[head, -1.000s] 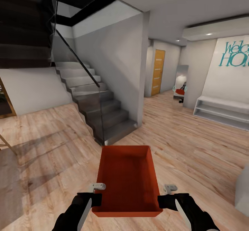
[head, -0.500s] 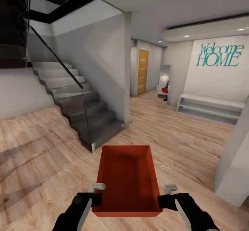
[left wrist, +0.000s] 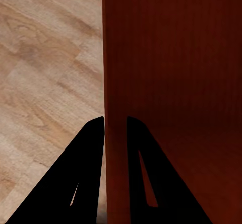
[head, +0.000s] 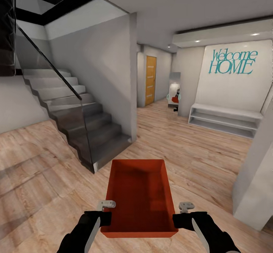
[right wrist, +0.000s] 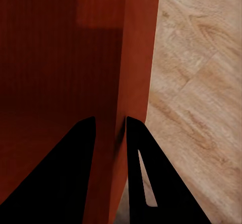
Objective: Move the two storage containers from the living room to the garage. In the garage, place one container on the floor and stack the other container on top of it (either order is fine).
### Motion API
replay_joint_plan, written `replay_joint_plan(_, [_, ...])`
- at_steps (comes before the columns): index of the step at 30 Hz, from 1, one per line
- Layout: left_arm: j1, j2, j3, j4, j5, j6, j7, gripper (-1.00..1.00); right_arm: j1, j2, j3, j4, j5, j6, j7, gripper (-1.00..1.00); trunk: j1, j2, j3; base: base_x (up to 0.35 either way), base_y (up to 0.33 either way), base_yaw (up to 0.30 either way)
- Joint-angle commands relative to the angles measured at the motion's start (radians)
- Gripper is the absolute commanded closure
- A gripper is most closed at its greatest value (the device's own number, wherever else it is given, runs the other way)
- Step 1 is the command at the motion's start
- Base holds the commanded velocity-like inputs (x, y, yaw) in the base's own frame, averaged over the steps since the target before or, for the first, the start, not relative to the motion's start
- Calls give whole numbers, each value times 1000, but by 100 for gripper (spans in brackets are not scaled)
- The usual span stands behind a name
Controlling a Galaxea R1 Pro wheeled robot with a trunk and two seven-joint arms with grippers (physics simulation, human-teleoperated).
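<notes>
From my head camera, I've got one red-orange bin (head: pixel 138 196) held out in front of me, open side up, nothing inside it, hanging above the light wood floor (head: pixel 197 150). My left gripper (head: pixel 101 219) is clamped on the bin's left wall near its close corner, and my right gripper (head: pixel 178 219) is clamped on the right wall opposite, so the bin sits level between them. Beyond the bin's far left corner rises a grey staircase (head: pixel 76 120) with a glass side panel. Further back past the bin, an orange-brown door (head: pixel 150 80) stands at the end of a passage, with a tall mirror (head: pixel 174 91) just right of it. Right of the mirror, teal "Welcome HOME" lettering (head: pixel 232 61) is on a white wall, above a low white shelf (head: pixel 223 119). A pale wall corner (head: pixel 253 184) stands close to the bin's right side. On the left wrist camera, my left gripper (left wrist: pixel 115 133) has one dark finger (left wrist: pixel 88 168) outside the bin wall (left wrist: pixel 115 83) and the other inside, pressed tight to it, with wood planks (left wrist: pixel 45 83) beside. On the right wrist camera, my right gripper (right wrist: pixel 110 133) pinches the bin's wall (right wrist: pixel 132 58) the same way, one finger (right wrist: pixel 146 168) outside, one inside, planks (right wrist: pixel 196 83) beyond.
</notes>
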State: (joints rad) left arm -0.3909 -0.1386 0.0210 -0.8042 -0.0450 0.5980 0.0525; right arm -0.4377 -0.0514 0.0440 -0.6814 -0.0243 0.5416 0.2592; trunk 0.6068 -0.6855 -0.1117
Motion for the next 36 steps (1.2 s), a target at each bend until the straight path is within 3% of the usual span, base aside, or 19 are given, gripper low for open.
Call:
replay_joint_plan(1, [0,1,0,0,-14,6,4,100,-1,-5,10,-3,-8,-25,-2,100,0,-1,0,5,0,-58])
replay_joint_plan(30, [0,1,1,0,-13,6,4,100,-1,-5,10,-3,-4,-25,-2,100,0,-1,-1,0,0,-8])
replay_joint_plan(36, [0,1,1,0,-13,6,4,100,-1,-5,10,-3,-3,-25,-2,100,0,-1,-2,165,0,0])
